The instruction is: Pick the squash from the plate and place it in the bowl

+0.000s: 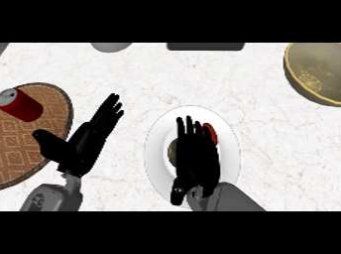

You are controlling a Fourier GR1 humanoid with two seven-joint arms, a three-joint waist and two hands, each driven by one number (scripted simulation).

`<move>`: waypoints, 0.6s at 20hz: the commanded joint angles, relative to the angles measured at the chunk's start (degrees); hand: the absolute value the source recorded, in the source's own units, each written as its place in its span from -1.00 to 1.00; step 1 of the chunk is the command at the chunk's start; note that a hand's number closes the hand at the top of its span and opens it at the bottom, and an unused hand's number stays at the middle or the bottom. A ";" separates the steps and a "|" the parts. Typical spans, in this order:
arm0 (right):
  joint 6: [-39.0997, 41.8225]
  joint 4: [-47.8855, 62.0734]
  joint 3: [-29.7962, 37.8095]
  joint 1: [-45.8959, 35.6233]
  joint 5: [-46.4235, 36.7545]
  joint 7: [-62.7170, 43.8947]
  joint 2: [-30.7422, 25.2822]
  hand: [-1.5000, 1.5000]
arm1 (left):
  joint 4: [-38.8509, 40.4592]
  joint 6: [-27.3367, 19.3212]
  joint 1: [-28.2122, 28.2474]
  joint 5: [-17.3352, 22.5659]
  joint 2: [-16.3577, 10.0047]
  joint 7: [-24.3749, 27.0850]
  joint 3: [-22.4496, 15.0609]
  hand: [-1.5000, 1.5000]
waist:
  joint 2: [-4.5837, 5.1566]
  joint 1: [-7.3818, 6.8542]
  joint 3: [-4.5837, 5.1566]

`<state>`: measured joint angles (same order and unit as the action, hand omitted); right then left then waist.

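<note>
**Right hand spread over the plate, squash beneath it**

A white, faintly veined stone counter (130, 69) fills the view but for a small grey patch beyond it in the far left corner. At its far edge two things are cut off by the frame: a rounded grey object (112, 46) left of the middle and a flat dark object (205, 46) beside it.

The right hand (195, 158) comes in from the near edge and lies over the middle of the plate, fingers straight and close together, pointing at the far edge, curled round nothing. Whether the palm touches what is under it cannot be told. The left hand (85, 141) rests open, fingers up, left of the plate, its thumb over the mat's right rim.

A round woven mat (12, 149) lies at the counter's left edge, with a red can (20, 104) standing upright on the far part. The white plate (228, 163) sits near the middle of the near edge. The squash (210, 133) is on it, mostly hidden by the hand; only a red sliver shows right of the fingers, and a dull patch left of the hand cannot be identified. The brass-coloured bowl (305, 82) stands in the far right corner, well apart from the plate.
</note>
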<state>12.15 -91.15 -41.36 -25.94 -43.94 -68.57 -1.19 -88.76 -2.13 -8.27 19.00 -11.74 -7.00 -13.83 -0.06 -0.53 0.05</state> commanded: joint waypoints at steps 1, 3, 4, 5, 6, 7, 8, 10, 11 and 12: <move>3.09 4.60 3.02 -1.38 -1.14 -5.70 1.13 -1.00 | 0.86 0.66 1.85 -1.45 1.38 3.22 -0.81 0.00 | 0.07 0.31 -0.02; -0.72 4.85 -1.37 -2.76 0.61 -10.46 1.13 -1.00 | 0.69 1.63 0.49 0.14 -0.37 0.83 1.54 0.00 | 0.05 -0.14 -0.01; -0.55 5.50 -0.30 -2.98 0.06 -9.24 1.14 -1.00 | 2.27 -0.20 -2.01 -1.05 1.49 0.03 1.03 0.00 | 0.08 0.20 -0.02; -0.75 3.16 -1.13 -1.25 -0.69 -10.13 1.14 -1.00 | 2.88 0.41 0.13 -2.17 1.97 2.36 -0.16 0.00 | 0.01 0.37 -0.02; -1.69 5.53 -1.21 -1.56 -0.53 -8.92 1.14 -1.00 | 2.16 -1.14 0.73 -3.45 3.36 2.48 -1.41 0.00 | 0.03 0.20 -0.03; 0.61 6.14 0.28 -7.18 3.46 -11.87 1.14 -1.00 | 1.02 -0.93 0.13 -3.35 2.79 1.43 -1.30 0.00 | 0.04 -0.30 -0.02; 0.35 3.68 -0.78 -1.72 -0.69 -9.94 1.14 -1.00 | 1.18 -0.42 2.26 -3.30 3.24 3.19 -1.46 0.00 | -0.06 0.34 -0.02; -4.00 7.48 -2.13 -3.68 1.13 -10.31 1.14 -1.00 | 3.65 0.49 -2.02 -2.38 2.84 1.02 0.16 0.00 | 0.10 0.07 -0.02; -4.46 10.08 -0.15 -2.32 -1.32 -6.77 1.14 -1.00 | -3.76 1.77 1.96 -0.21 -0.55 -1.77 1.36 0.00 | -0.06 -0.42 -0.05; -3.99 8.12 -2.18 -3.29 0.09 -10.22 1.14 -1.00 | -1.42 -0.30 0.69 -2.15 2.05 -0.46 0.33 0.00 | -0.03 -0.14 -0.04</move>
<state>9.23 -84.42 -42.13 -27.85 -44.29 -67.39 -1.09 -88.23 -1.72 -7.96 17.12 -10.14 -6.28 -13.58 -0.05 -0.54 0.02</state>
